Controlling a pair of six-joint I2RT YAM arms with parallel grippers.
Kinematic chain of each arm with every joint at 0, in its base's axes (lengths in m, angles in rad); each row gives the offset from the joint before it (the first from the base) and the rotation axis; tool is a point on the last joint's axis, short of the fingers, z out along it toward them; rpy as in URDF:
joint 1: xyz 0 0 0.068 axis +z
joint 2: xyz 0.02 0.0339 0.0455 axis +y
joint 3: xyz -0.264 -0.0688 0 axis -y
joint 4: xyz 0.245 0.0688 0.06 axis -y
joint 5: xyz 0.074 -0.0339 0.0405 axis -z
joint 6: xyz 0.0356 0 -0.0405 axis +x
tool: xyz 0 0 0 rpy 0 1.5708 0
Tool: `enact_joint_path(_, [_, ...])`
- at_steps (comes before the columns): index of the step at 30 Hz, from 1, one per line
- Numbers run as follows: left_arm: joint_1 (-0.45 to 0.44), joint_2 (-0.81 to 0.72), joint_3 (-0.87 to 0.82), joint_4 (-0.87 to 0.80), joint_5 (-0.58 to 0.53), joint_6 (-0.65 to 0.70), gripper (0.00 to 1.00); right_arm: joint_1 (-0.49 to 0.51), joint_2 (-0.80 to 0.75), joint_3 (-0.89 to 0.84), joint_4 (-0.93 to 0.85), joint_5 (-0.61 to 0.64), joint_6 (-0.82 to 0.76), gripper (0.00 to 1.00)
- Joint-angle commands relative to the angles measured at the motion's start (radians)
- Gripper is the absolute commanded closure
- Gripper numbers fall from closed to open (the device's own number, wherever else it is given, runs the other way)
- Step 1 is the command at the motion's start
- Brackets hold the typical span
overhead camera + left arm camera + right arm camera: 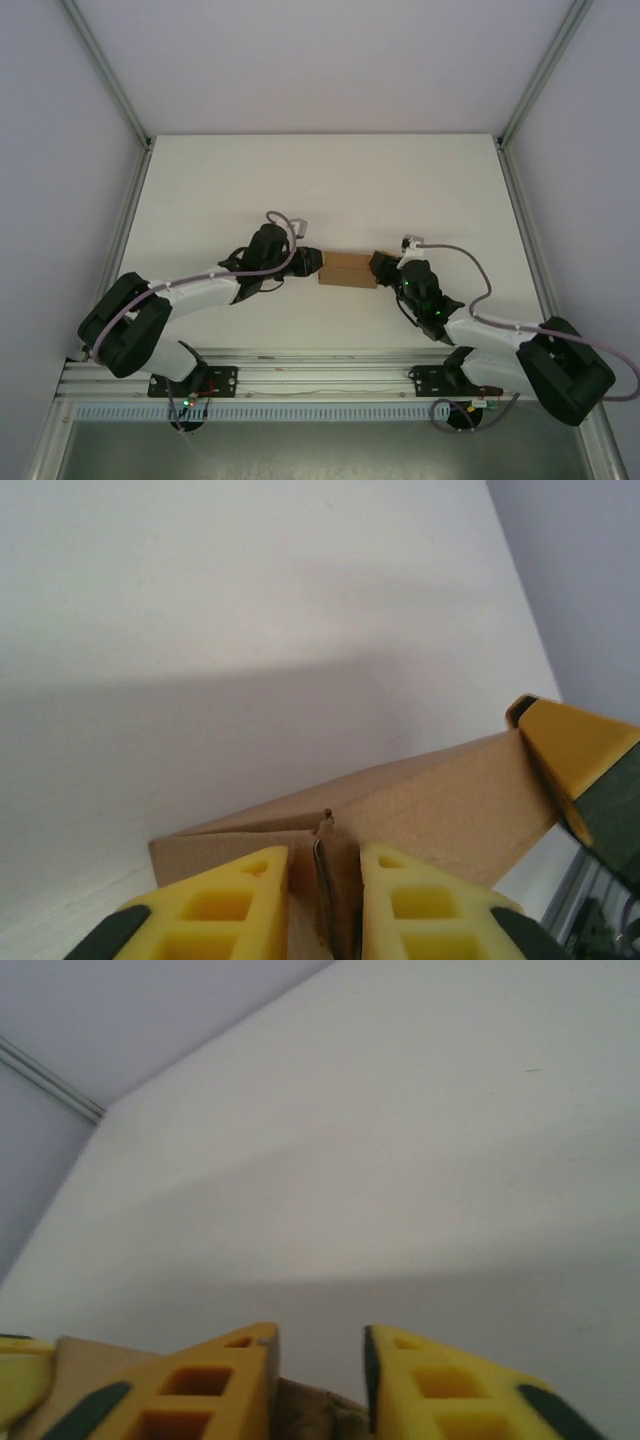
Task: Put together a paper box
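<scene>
The paper box (347, 269) is a small plain brown carton lying on the white table (320, 190) between the two arms. My left gripper (312, 264) is at its left end. In the left wrist view the yellow fingers (250, 900) stand a little apart with a folded end flap of the box (450, 805) between them. My right gripper (381, 267) meets the box's right end. In the right wrist view its fingers (225, 1375) have crumpled brown cardboard (312, 1412) wedged low between them. One right finger (575, 748) shows at the box's far end in the left wrist view.
White enclosure walls with aluminium posts (105, 75) surround the table. A metal rail (320, 375) carrying both arm bases runs along the near edge. Cables loop over each wrist.
</scene>
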Motion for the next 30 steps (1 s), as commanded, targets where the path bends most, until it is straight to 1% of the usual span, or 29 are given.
enact_joint_path(1, [0.002, 0.036, 0.057, -0.240, -0.035, 0.088, 0.71, 0.004, -0.028, 0.046, -0.348, 0.068, -0.034, 0.62])
enact_joint_path(3, [0.002, 0.038, 0.097, -0.273, -0.050, 0.110, 0.58, 0.003, -0.034, 0.098, -0.418, 0.079, -0.038, 0.54])
enact_joint_path(6, [0.002, 0.017, 0.153, -0.306, -0.081, 0.132, 0.39, 0.003, -0.034, 0.176, -0.485, 0.053, -0.044, 0.46])
enact_joint_path(8, [0.002, -0.007, 0.185, -0.322, -0.113, 0.144, 0.20, 0.003, -0.034, 0.234, -0.535, 0.059, -0.054, 0.42])
enact_joint_path(9, [0.002, -0.020, 0.200, -0.333, -0.128, 0.156, 0.08, 0.003, -0.033, 0.266, -0.564, 0.083, -0.053, 0.41])
enact_joint_path(10, [0.003, -0.030, 0.217, -0.346, -0.145, 0.168, 0.00, 0.003, -0.032, 0.293, -0.591, 0.103, -0.053, 0.40])
enact_joint_path(13, [0.003, -0.064, 0.262, -0.395, -0.233, 0.194, 0.00, 0.002, -0.029, 0.373, -0.650, 0.088, -0.133, 0.32])
enact_joint_path(17, [0.025, -0.107, 0.293, -0.447, -0.355, 0.218, 0.00, 0.001, -0.007, 0.469, -0.721, 0.004, -0.297, 0.15])
enact_joint_path(19, [0.046, -0.125, 0.289, -0.459, -0.383, 0.221, 0.00, 0.002, 0.005, 0.506, -0.752, -0.068, -0.394, 0.08])
enact_joint_path(20, [0.059, -0.135, 0.284, -0.465, -0.391, 0.223, 0.00, 0.002, 0.007, 0.516, -0.755, -0.112, -0.450, 0.07])
enact_joint_path(22, [0.089, -0.155, 0.265, -0.471, -0.405, 0.223, 0.00, 0.003, 0.010, 0.520, -0.770, -0.271, -0.655, 0.00])
enact_joint_path(24, [0.121, -0.172, 0.241, -0.479, -0.418, 0.218, 0.00, 0.004, 0.023, 0.538, -0.862, -0.415, -0.904, 0.00])
enact_joint_path(25, [0.137, -0.179, 0.231, -0.485, -0.420, 0.214, 0.00, 0.006, 0.037, 0.553, -0.908, -0.440, -0.989, 0.00])
enact_joint_path(26, [0.156, -0.185, 0.221, -0.496, -0.415, 0.212, 0.00, 0.008, 0.058, 0.578, -0.943, -0.434, -1.045, 0.00])
enact_joint_path(30, [0.193, -0.210, 0.177, -0.512, -0.421, 0.203, 0.00, 0.009, 0.174, 0.690, -1.062, -0.387, -1.159, 0.00])
